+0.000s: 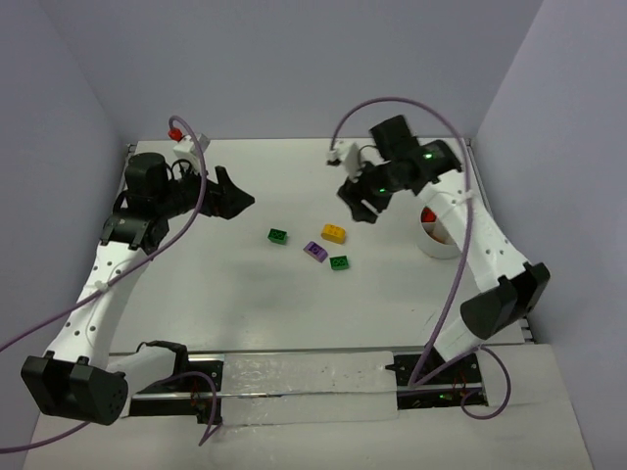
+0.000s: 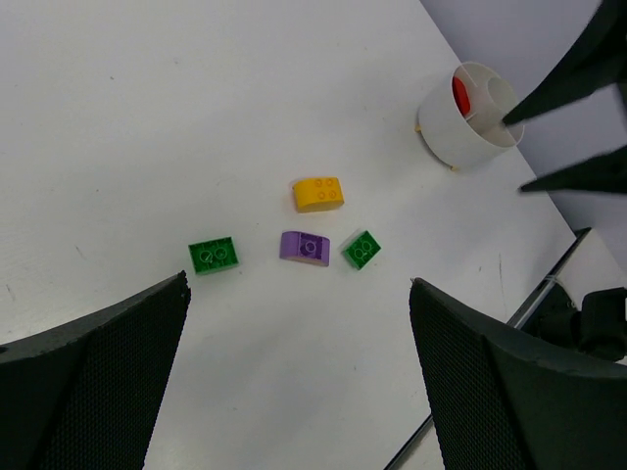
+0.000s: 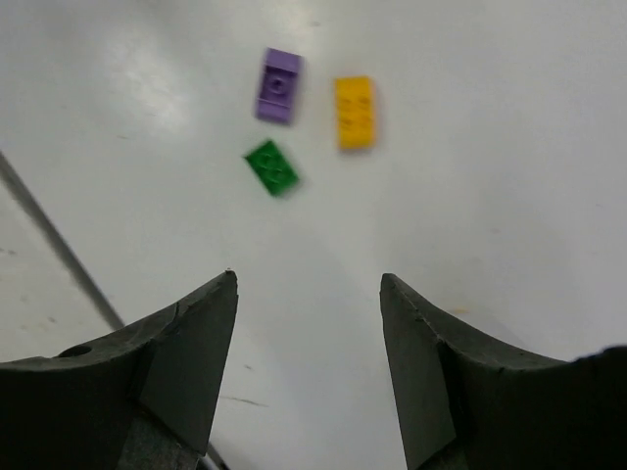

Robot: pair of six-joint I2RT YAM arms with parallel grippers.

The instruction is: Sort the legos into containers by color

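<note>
Four lay unsorted on the surface (image 1: 245, 304): yellow brick (image 1: 334, 233), purple brick (image 1: 314, 251), two green bricks (image 1: 278, 235). Red brick (image 2: 459, 95) sat sorted in the cup (image 2: 449, 137). My right end effector (image 1: 364, 201) hovered near them, released and empty, likely for the next pick. Left end effector (image 1: 238, 194) was released too, parked clear.

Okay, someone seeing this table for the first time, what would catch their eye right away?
Bright pieces cluster in the middle of the white table: a yellow brick, a purple brick and two green bricks. Next comes the white cup by the right arm, with something red inside. The right gripper hangs open beside the cluster, holding nothing.
</note>
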